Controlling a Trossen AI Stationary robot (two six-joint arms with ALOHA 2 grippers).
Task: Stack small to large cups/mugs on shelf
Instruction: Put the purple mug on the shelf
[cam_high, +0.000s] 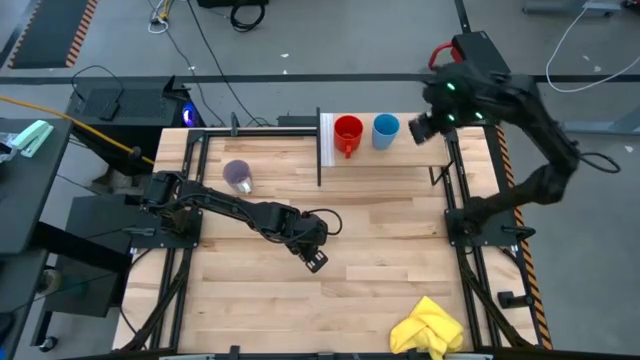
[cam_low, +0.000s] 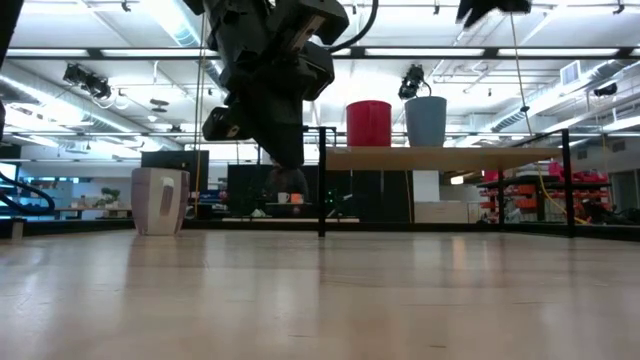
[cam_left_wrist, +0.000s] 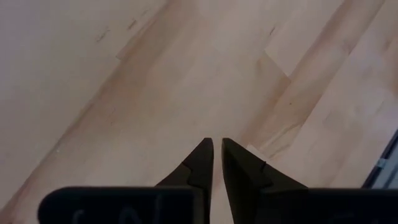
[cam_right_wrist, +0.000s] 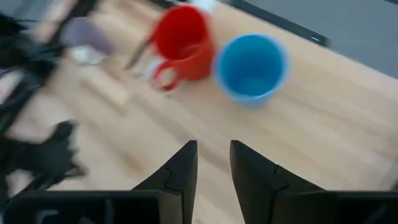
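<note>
Two cups on the shelf (cam_high: 400, 156), red mug (cam_high: 347, 133) and blue cup (cam_high: 386, 130): blue nearest my empty, slightly parted right end effector (cam_high: 421, 129); purple cup (cam_high: 238, 176) on the counter (cam_high: 380, 260) lies nearer my left end effector (cam_high: 315, 261), fingers almost together, empty.

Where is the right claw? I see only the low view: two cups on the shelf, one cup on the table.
Observer: The right claw hovers beside the blue cup, at the shelf's right end, holding nothing.
Operator: And the big arm in front of me?
Observer: That is the left claw, mid-table, empty, well away from the purple cup.
Operator: Anything else on the table?
Observer: A yellow cloth, at the edge opposite the shelf, on the right arm's side.
</note>
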